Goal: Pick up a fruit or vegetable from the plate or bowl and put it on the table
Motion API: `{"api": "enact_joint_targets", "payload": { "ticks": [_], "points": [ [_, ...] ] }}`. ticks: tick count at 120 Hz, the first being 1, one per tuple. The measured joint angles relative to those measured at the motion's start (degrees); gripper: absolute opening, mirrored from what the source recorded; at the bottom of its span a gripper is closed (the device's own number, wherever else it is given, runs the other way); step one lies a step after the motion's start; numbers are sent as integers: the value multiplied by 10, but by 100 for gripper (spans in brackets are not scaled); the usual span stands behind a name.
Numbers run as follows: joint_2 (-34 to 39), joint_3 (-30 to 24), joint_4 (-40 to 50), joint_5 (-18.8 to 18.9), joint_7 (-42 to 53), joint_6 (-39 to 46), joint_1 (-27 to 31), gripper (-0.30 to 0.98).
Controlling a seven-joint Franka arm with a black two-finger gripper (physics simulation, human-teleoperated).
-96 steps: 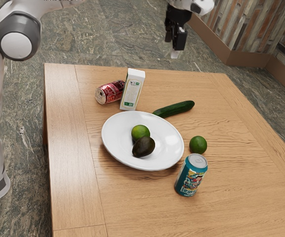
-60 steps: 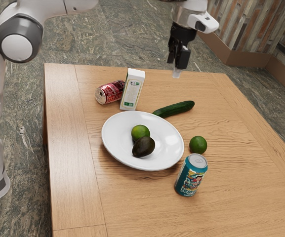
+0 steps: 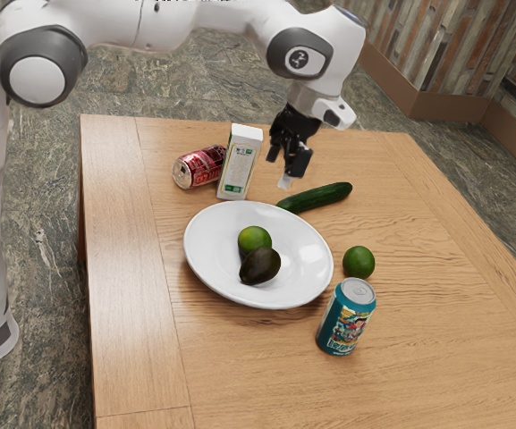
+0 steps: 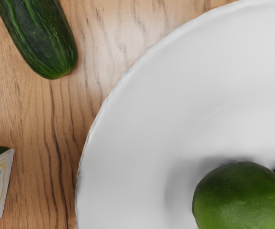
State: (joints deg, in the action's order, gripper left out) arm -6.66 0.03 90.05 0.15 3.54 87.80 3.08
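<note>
Exterior view: lime [image 3: 254,239], avocado [image 3: 260,266] on plate [image 3: 208,255]

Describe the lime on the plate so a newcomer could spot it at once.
On the wooden table sits a wide white plate. The lime is the round green fruit on it, next to the darker, longer avocado; the other lime lies off the plate, near the teal can.

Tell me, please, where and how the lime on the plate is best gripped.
I'd come from above and grip the lime across its widest part, on the two sides facing neither toward nor away from the avocado: it is round, and the avocado crowds one side.
</note>
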Motion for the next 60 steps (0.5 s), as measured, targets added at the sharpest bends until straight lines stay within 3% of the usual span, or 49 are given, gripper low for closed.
{"api": "enact_joint_targets", "payload": {
  "ticks": [27, 60],
  "points": [
    [18, -12, 73, -18, 8, 43, -10, 69],
    [18, -23, 92, -26, 14, 76, -7, 69]
  ]
}}
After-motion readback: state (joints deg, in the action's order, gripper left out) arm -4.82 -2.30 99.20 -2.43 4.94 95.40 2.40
